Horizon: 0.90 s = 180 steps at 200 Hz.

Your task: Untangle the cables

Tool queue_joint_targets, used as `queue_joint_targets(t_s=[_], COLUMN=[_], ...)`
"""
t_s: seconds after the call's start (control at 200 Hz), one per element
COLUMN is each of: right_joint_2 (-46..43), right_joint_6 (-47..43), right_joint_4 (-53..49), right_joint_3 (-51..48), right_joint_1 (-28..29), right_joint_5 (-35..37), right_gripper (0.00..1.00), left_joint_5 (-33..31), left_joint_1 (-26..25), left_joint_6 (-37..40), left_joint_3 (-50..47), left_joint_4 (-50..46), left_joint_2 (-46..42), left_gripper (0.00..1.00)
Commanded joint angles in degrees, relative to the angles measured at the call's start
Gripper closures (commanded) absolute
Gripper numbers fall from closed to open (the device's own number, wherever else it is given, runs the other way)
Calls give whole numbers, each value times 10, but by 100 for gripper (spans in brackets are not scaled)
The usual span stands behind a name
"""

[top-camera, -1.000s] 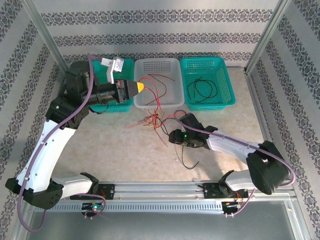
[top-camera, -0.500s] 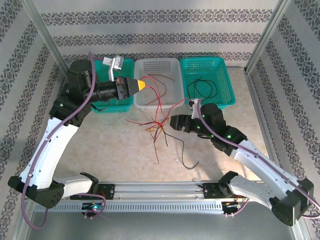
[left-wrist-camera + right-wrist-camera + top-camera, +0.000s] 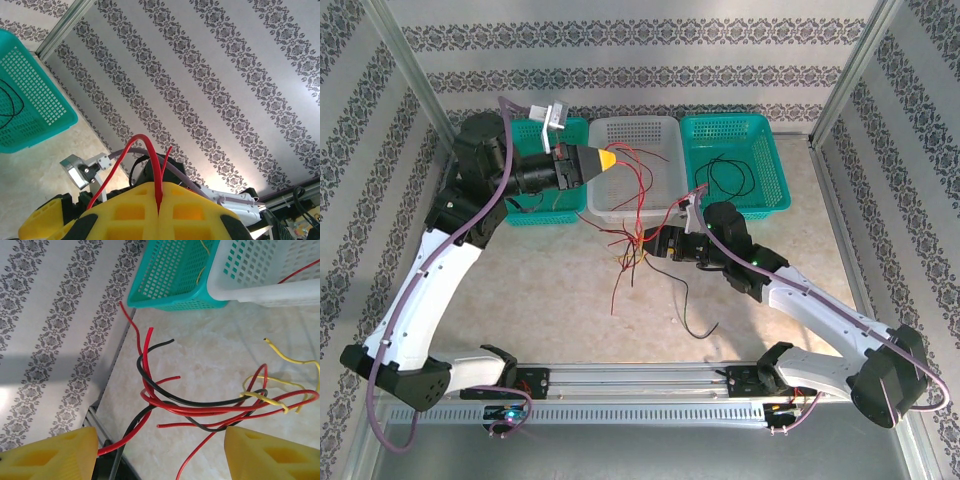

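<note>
Yellow fingers of the left claw (image 3: 160, 192) are pressed tight together, with a red cable (image 3: 159, 162) pinched in the seam between them. The strand rises from the tips, arches over and drops back beside the claw. Seen from above, this claw (image 3: 606, 160) is held up over the left edge of the white basket (image 3: 635, 122), and red strands run from its tip down toward the counter (image 3: 540, 290).

The right claw (image 3: 160, 437) stands wide apart, one yellow finger at each lower corner of its wrist view, with nothing gripped. Just ahead of it hangs the tangle of cables (image 3: 200, 407): red and black strands looped through one another, with a yellow one knotted in on the right side. A red and a black strand pass close by one finger; I cannot tell whether they touch it. From above, the right claw (image 3: 658, 243) is held well above the counter just beside the tangle (image 3: 632, 245), which hangs from the left claw in front of the white basket. A loose black cable (image 3: 684, 310) trails toward the near edge.

Farther out, red strands (image 3: 642, 172) lie in the white basket and black strands (image 3: 725, 180) in the right teal basket (image 3: 772, 160). The left teal basket (image 3: 545, 212) sits partly behind the left arm.
</note>
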Motion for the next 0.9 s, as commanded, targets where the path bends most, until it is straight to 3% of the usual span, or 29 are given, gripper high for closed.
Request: queue_joint_targets(t_s=[0.0, 0.375, 0.525, 0.62, 0.73, 0.894], right_joint_2=[-6, -136, -105, -80, -62, -12], right_joint_6=[15, -19, -71, -108, -104, -102], right_joint_4=[39, 63, 60, 26, 49, 69], right_joint_3=[-29, -94, -46, -17, -18, 5], right_joint_1=[1, 40, 81, 126, 127, 107], right_joint_5=[-8, 79, 152, 319, 416, 431], right_gripper=[32, 27, 26, 28, 30, 37], left_joint_5=[10, 7, 6, 10, 7, 12], left_joint_1=[6, 6, 7, 7, 6, 7], left_joint_6=[-12, -26, -52, -67, -72, -89], left_joint_3=[17, 25, 19, 21, 24, 34], left_joint_4=[48, 60, 88, 104, 107, 118], left_joint_2=[-2, 2, 4, 8, 9, 13], left_gripper=[100, 100, 100, 100, 100, 100])
